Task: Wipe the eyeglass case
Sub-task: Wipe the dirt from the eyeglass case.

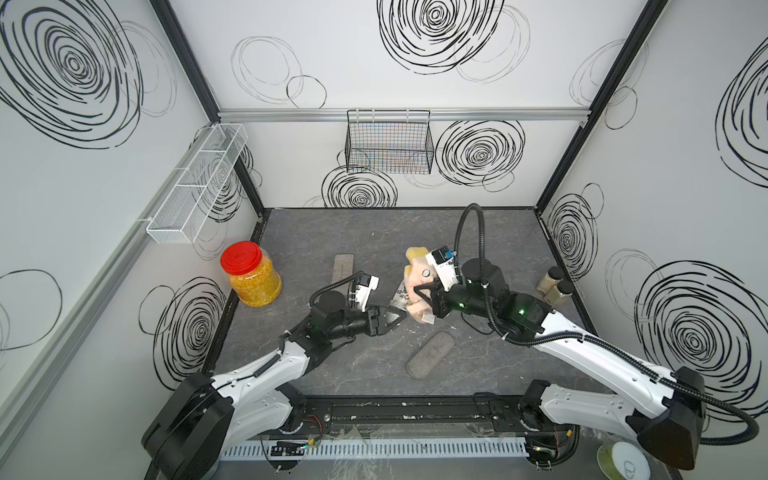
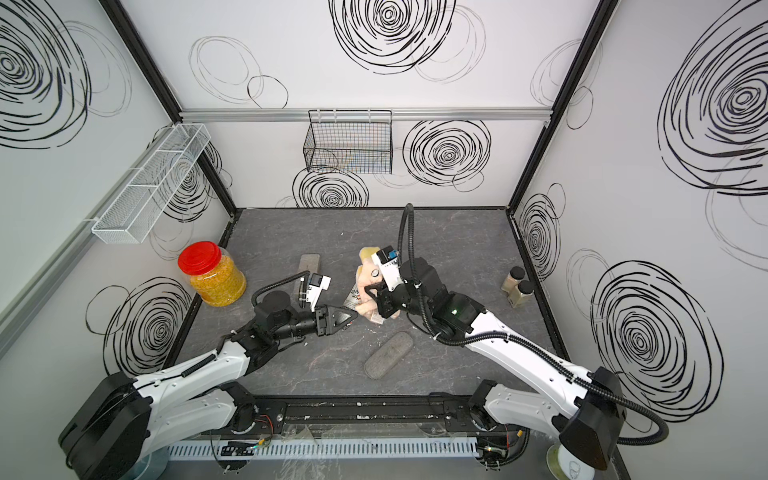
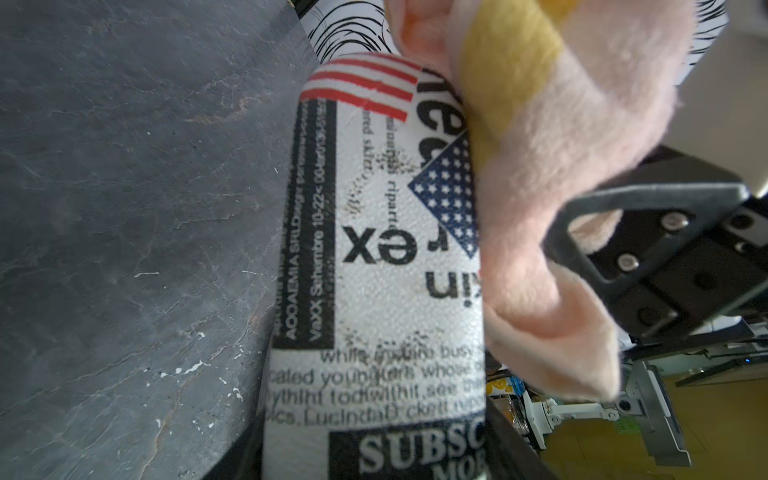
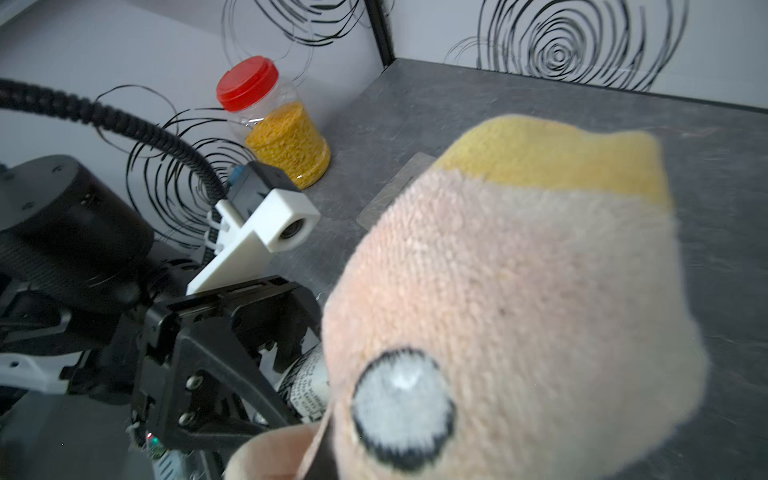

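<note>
The eyeglass case (image 3: 386,270) is white with newspaper print and a flag pattern. It is held above the table's middle, and my left gripper (image 1: 401,316) is shut on its near end. In both top views only a strip of the case (image 2: 352,296) shows. A pink cloth (image 1: 417,278) with a yellow patch and a round eye mark is bunched against the case's right side. My right gripper (image 1: 419,291) is shut on the cloth (image 4: 519,291). In the left wrist view the cloth (image 3: 540,166) covers the case's far edge.
A grey oval felt case (image 1: 430,354) lies on the table near the front. A grey flat block (image 1: 343,268) lies behind the left gripper. A red-lidded jar (image 1: 249,274) stands at the left wall, two spice bottles (image 1: 555,286) at the right. Wire baskets (image 1: 388,141) hang on the walls.
</note>
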### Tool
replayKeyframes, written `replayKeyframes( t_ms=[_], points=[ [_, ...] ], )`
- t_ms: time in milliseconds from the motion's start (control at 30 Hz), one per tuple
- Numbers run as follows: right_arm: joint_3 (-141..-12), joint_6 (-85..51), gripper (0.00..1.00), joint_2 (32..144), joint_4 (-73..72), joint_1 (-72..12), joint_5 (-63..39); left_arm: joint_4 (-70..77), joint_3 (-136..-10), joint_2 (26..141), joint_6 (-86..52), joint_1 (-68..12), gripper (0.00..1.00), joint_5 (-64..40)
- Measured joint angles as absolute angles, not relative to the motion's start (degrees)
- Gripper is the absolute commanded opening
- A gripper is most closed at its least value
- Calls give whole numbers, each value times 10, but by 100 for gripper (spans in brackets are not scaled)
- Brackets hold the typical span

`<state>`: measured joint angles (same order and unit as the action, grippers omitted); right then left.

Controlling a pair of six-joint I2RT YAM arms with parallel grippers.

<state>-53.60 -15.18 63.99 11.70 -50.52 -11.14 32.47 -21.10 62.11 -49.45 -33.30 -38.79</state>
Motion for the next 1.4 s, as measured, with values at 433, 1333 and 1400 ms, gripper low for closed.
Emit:
replayKeyframes(
  t_ms=[433, 1333, 1400],
  points=[
    [-545, -150, 2, 647, 125, -502, -32, 324, -214, 621, -503, -331, 63, -401],
    [-555, -159, 4, 648, 134, -467, -23, 332, -213, 617, -510, -329, 63, -402],
    [-555, -155, 5, 648, 133, -468, -58, 331, -213, 615, -510, -329, 63, -402]
  ],
)
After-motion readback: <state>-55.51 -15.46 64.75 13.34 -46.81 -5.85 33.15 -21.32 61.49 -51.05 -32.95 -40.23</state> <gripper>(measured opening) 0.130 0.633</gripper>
